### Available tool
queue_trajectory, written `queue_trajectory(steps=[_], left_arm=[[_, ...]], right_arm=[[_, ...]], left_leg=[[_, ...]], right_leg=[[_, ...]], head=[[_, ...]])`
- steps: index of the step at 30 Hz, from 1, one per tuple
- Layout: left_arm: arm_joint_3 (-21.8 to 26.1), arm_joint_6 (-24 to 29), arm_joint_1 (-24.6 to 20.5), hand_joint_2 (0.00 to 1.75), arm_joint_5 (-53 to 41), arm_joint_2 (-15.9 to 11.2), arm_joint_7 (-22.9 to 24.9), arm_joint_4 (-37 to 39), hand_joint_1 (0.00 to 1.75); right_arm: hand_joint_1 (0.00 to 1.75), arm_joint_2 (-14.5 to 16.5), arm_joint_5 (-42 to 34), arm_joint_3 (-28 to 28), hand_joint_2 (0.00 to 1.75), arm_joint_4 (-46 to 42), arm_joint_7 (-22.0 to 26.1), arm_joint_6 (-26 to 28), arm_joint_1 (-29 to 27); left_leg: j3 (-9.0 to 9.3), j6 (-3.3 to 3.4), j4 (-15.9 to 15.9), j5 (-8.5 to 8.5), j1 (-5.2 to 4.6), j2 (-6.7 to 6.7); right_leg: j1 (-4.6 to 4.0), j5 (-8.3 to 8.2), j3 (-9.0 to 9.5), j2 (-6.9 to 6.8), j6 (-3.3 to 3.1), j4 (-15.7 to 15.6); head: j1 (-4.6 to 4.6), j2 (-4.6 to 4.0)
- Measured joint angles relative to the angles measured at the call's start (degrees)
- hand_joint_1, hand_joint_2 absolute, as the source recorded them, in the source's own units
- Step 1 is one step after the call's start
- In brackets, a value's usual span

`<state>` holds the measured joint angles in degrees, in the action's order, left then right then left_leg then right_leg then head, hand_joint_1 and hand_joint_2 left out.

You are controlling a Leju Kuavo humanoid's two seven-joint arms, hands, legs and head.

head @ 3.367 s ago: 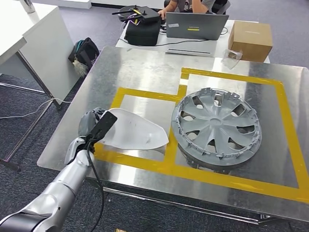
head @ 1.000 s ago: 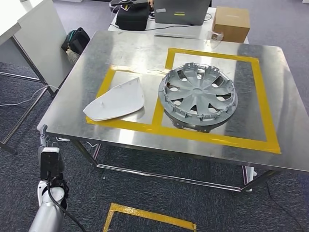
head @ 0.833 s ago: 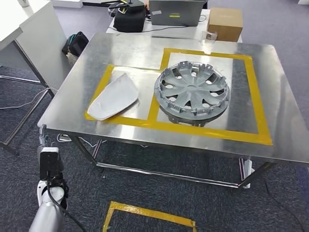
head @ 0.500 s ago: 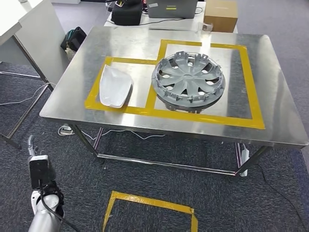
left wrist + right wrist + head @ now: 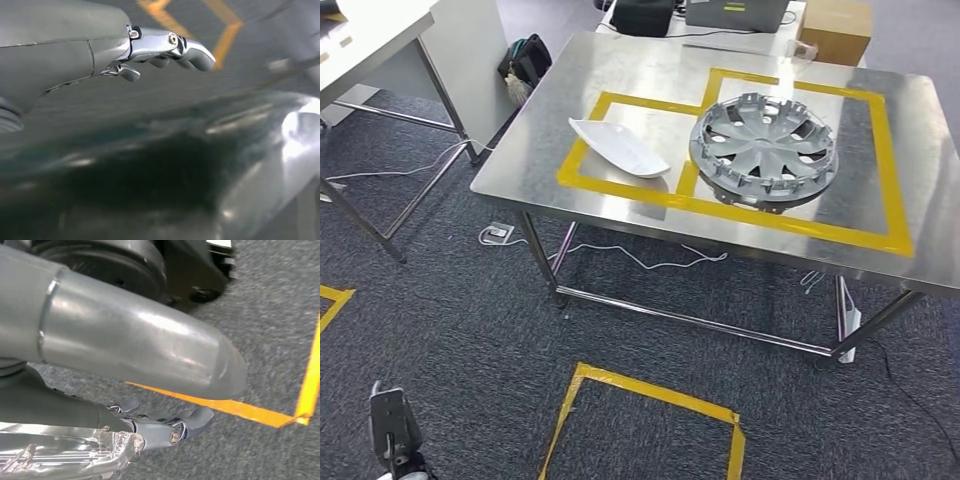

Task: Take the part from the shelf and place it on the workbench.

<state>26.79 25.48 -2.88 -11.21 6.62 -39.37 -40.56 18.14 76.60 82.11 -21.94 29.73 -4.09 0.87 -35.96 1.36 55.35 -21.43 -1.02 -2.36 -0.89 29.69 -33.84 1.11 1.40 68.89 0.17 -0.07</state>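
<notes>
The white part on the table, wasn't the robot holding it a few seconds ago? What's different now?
Yes. The left hand let go of the white part, which now lies alone in the smaller yellow-taped box on the workbench. The arm dropped to the robot's side and the robot backed away, so the view shifted. The grey wheel cover stayed in its larger box.

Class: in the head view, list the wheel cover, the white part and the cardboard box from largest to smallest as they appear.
1. Wheel cover
2. White part
3. Cardboard box, though it sits farther back and is cut off by the picture's edge, so its true size is unsure.
</notes>
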Motion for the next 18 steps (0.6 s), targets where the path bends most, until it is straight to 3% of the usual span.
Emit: queue_trajectory(steps=[2, 3, 4, 6, 8, 10, 11, 12, 13, 14, 16, 18], left_arm=[[1.3, -2.3, -0.2, 0.0, 0.4, -0.6, 0.7, 5.8, 0.0], [1.9, -3.3, -0.2, 0.0, 0.4, -0.9, 1.0, 8.6, 0.0], [2.4, -4.1, 0.0, 0.0, 0.3, -1.2, 1.2, 11.0, 0.0], [3.1, -5.7, 0.9, 0.0, -0.3, -1.8, 1.9, 15.1, 0.0], [3.5, -7.4, 1.7, 0.0, -1.4, -2.1, 3.3, 18.4, 0.0], [3.5, -8.4, 2.1, 0.0, -2.6, -1.9, 5.0, 20.8, 0.0], [3.5, -8.6, 2.2, 0.0, -2.9, -1.8, 5.7, 21.8, 0.0], [3.5, -8.7, 2.3, 0.0, -3.1, -1.7, 6.1, 22.6, 0.0], [3.5, -8.7, 2.5, 0.0, -3.1, -1.7, 6.3, 23.2, 0.0], [3.5, -8.7, 2.7, 0.0, -3.1, -1.6, 6.4, 23.7, 0.0], [3.5, -8.7, 2.7, 0.0, -3.2, -1.5, 6.4, 24.5, 0.0], [3.4, -8.7, 2.5, 0.0, -3.3, -1.3, 6.6, 25.0, 0.0]], right_arm=[[0.0, -0.3, 0.3, 0.1, 0.0, 0.0, -0.1, 0.0, 0.1], [0.0, -0.3, 0.4, 0.1, 0.0, 0.0, -0.1, 0.0, 0.1], [0.0, -0.4, 0.2, 0.2, 0.0, 0.1, -0.1, -0.1, 0.1], [0.0, -0.3, -0.9, 0.7, 0.0, 0.1, 0.0, -1.1, 0.1], [0.0, -0.3, -2.7, 1.7, 0.0, -0.1, 0.1, -2.8, 0.1], [0.0, -0.3, -4.3, 2.9, 0.0, -0.5, -0.1, -4.5, 0.0], [0.0, -0.2, -4.9, 3.4, 0.0, -0.7, -0.2, -5.1, 0.0], [0.0, -0.2, -5.3, 3.9, 0.0, -0.9, -0.4, -5.5, 0.0], [0.0, -0.2, -5.5, 4.3, 0.0, -1.1, -0.4, -5.8, 0.0], [0.0, -0.2, -5.6, 4.6, 0.0, -1.2, -0.5, -5.9, 0.1], [0.0, -0.2, -5.7, 5.1, 0.0, -1.5, -0.5, -6.0, 0.2], [0.0, -0.1, -5.8, 5.5, 0.0, -1.8, -0.5, -6.1, 0.3]], left_leg=[[-0.93, -0.3, 0.1, 1.13, -0.22, -1.11], [-1.12, -0.51, 0.1, 1.61, -0.27, -1.56], [-1.22, -0.76, 0.1, 2.05, -0.29, -2.02], [-1.45, -1.29, 0.3, 2.45, -0.18, -2.56], [-2.66, -1.93, 2.9, -0.34, -0.02, -1.15], [-5.23, -2.84, 10.0, -5.71, 0.56, 0.88], [-6.41, -3.33, 13.9, -7.57, 0.97, 1.34], [-6.88, -3.77, 16.6, -8.38, 1.38, 1.59], [-6.23, -4.17, 17.0, -8.07, 1.76, 1.78], [-4.35, -4.56, 15.1, -6.96, 2.12, 2.12], [1.54, -5.31, 7.0, -4.58, 2.61, 4.38], [4.96, -4.84, 1.6, -3.75, 2.58, 6.12]], right_leg=[[-0.37, 0.32, 6.4, 2.4, -0.92, -8.6], [-0.44, 1.22, 8.31, 3.18, -1.12, -11.6], [-0.47, 1.88, 9.16, 3.23, -1.25, -13.1], [-0.3, 1.41, 8.92, 1.88, -1.61, -13.6], [0.03, 0.54, 8.42, 0.4, -2.24, -13.8], [0.11, -0.06, 7.65, -1.24, -2.38, -13.8], [0.15, -0.29, 7.29, -2.14, -2.22, -13.7], [0.22, -0.47, 6.99, -3.04, -2.04, -13.7], [0.35, -0.6, 6.79, -3.87, -1.83, -13.7], [0.53, -0.67, 6.7, -4.67, -1.58, -13.7], [0.74, -0.56, 6.81, -6.09, -0.85, -13.5], [0.62, -0.34, 6.89, -7.19, 0.09, -13.1]], head=[[-0.03, 0.0], [-0.03, -0.01], [-0.04, -0.01], [0.07, -0.01], [-0.32, 0.0], [-0.77, 0.0], [-0.79, 0.0], [-0.77, 0.0], [-0.78, 0.0], [-0.78, 0.0], [-0.91, 0.0], [-0.94, 0.0]])
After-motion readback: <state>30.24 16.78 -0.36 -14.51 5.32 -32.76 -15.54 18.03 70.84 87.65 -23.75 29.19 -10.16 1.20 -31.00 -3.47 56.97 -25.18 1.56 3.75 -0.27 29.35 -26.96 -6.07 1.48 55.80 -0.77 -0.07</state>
